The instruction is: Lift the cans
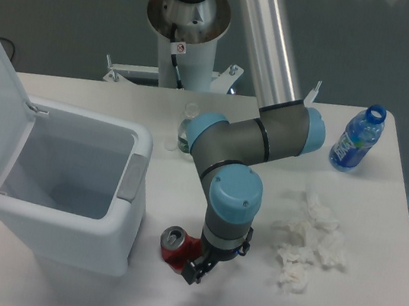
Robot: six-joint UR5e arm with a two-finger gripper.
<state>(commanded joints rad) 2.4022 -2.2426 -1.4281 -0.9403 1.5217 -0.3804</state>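
A small crushed red can [175, 246] with a silver top and pull tab stands on the white table near the front, just right of the bin. My gripper [195, 269] hangs straight down at the can's right side, its dark fingers touching or very close to the can. The wrist hides most of the fingers, but they are open, not closed on the can.
An open white bin [62, 178] with its lid up stands at the left. A blue-labelled plastic bottle [357, 139] stands at the back right. Crumpled white tissue [307, 241] lies to the right of the gripper. A small clear bottle [185, 125] is behind the arm.
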